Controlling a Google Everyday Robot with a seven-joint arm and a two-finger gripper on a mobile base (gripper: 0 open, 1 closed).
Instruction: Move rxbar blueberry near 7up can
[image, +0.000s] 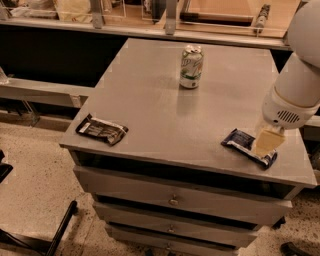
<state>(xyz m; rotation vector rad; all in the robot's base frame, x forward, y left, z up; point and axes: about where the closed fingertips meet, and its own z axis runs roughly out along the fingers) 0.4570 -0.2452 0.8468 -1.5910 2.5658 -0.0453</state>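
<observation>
I am holding my tool (267, 142) over the rxbar blueberry (239, 140), working on the grasp; its opening I cannot tell. Next, a firm grip, then carrying it beside the 7up can (191, 66).

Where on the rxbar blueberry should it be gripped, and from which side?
Across the narrow width of the rxbar blueberry, near its middle, coming from above: it lies flat on the table. The hand is over its right part.
</observation>
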